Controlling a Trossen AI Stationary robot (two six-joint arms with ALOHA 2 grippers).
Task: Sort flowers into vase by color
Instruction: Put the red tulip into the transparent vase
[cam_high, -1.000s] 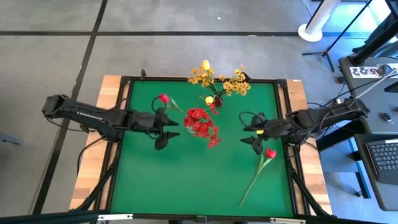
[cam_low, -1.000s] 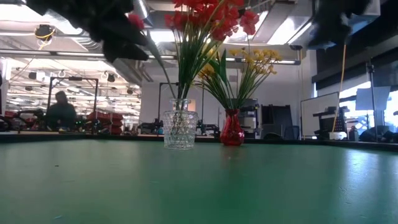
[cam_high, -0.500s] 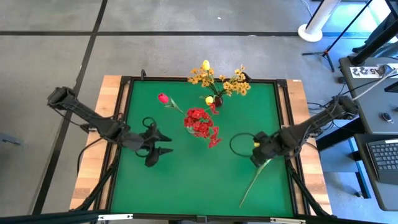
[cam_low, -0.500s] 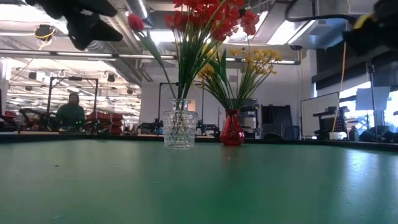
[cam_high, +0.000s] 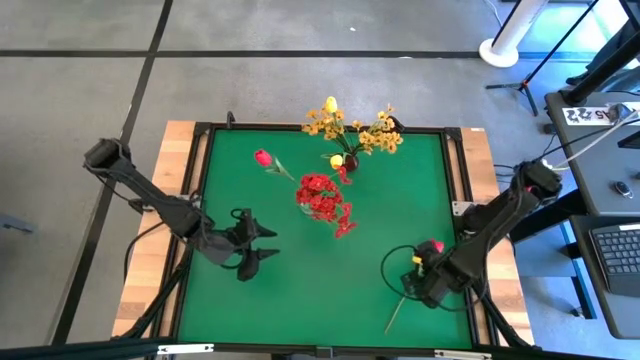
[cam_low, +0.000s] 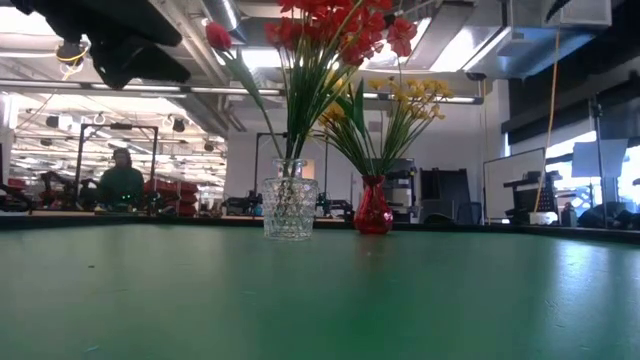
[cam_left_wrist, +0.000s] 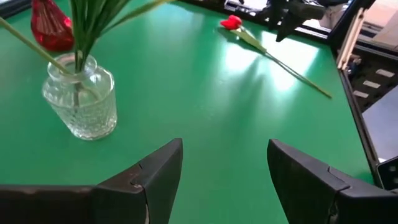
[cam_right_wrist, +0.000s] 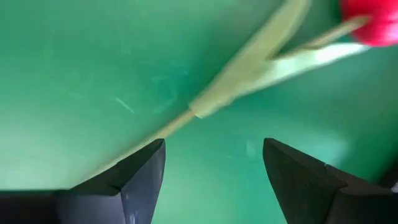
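Flowers are spread over the green surface (cam_high: 300, 290). 1 red tulip (cam_high: 434, 247) lies flat near the right edge, its long stem (cam_high: 395, 315) running toward the near edge. The right end effector (cam_high: 418, 283) hangs directly over this tulip, fingers spread apart and gripping nothing; in the right wrist view the stem (cam_right_wrist: 168, 121) and a leaf (cam_right_wrist: 255, 56) pass between and beyond the 2 dark fingers (cam_right_wrist: 140, 171), with the red bloom (cam_right_wrist: 373, 22) at the edge of that picture.

A clear glass vase (cam_low: 289, 210) stands near the middle of the surface and holds the red blossoms (cam_high: 322, 198), among them 1 red tulip (cam_high: 262, 157) leaning out to the left on its stem. Behind it, close to the far edge, a small red vase (cam_low: 373, 212) holds the yellow-orange sprays (cam_high: 352, 128) and a yellow tulip (cam_high: 331, 104).

The left end effector (cam_high: 258, 243) hovers over the left part of the surface, well apart from the clear vase, fingers spread and empty. The left wrist view shows the clear vase (cam_left_wrist: 81, 99) ahead of those fingers (cam_left_wrist: 152, 174), with the lying tulip (cam_left_wrist: 231, 22) farther off.

In the room behind, a person (cam_low: 120, 182) is at a bench.
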